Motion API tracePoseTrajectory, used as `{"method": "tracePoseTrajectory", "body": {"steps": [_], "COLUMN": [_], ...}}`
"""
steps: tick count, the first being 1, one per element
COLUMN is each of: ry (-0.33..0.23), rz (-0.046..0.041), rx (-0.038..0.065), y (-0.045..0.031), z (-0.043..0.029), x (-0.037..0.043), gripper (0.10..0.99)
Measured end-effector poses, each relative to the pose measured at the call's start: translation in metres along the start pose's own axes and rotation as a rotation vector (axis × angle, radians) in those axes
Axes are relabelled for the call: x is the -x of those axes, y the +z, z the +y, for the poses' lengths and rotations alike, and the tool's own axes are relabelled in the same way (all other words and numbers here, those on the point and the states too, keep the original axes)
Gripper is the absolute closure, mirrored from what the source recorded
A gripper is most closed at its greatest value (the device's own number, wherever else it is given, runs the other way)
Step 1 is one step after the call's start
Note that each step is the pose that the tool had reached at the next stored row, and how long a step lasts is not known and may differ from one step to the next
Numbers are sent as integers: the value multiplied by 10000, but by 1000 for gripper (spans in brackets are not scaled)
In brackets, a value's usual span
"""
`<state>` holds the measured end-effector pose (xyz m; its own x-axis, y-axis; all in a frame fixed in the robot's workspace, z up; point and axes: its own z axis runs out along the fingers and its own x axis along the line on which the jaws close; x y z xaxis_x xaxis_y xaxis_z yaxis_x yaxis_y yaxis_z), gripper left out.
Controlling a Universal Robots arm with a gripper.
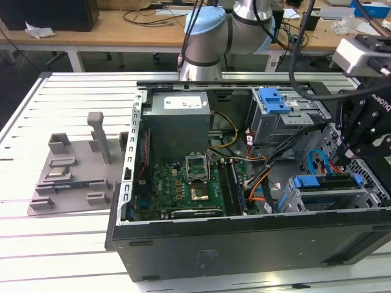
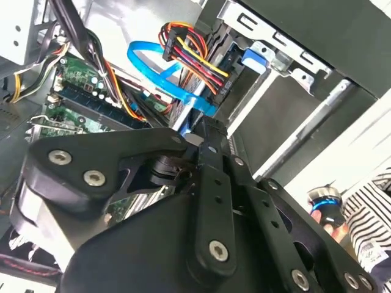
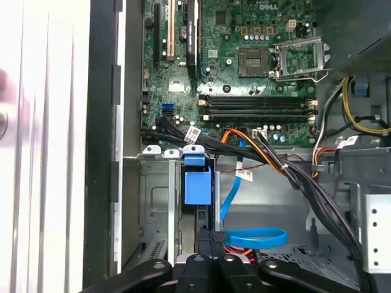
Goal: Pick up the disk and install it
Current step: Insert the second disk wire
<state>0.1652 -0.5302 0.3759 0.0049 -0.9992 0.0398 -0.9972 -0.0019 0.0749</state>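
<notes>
Exterior view: the black gripper (image 1: 357, 143) hangs directly above the blue-bracketed disk (image 1: 327, 183), which lies lengthwise in the drive cage (image 1: 299, 204). Its fingers are closed and hold nothing.

A printed white sticker (image 1: 181, 102) sits on the power supply (image 1: 180, 125), and white lettering marks the motherboard (image 3: 256, 85).

Green board, blue fittings, black case

Green motherboard (image 1: 183, 186); blue drive bracket (image 3: 197, 183); blue ribbon cable (image 3: 256, 237) beside the black gripper (image 3: 211, 259); black-and-white striped sleeve (image 2: 372, 220).
</notes>
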Motion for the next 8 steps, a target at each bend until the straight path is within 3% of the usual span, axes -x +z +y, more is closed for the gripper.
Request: {"method": "tracePoseTrajectory", "body": {"steps": [3, 8], "ry": [0, 0], "rz": [-2, -3], "rx": [0, 0], "y": [-75, -85], "z": [6, 6], "x": [-3, -3], "gripper": [980, 980]}}
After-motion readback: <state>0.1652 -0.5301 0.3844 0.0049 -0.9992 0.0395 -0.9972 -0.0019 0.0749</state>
